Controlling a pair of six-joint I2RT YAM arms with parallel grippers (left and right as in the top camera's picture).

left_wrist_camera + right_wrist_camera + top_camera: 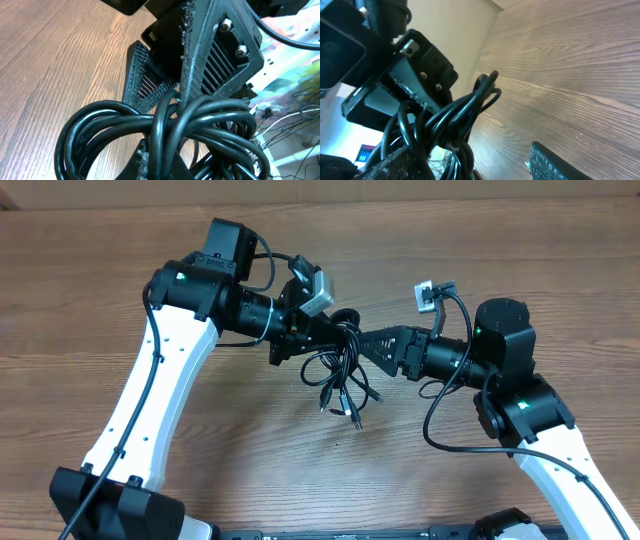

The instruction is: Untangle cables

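Black cables bunched at left gripper

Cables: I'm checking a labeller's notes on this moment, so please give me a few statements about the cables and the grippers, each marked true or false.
1. The cables form one tangled bunch of black loops. True.
2. The cables lie far from both grippers. False: the left gripper and the right gripper meet at the bunch.
3. The table has a wood grain. True.
4. The cables are white. False: they are black.
5. In the overhead view, plug ends stick out on the side of the bunch nearer the arm bases. True.
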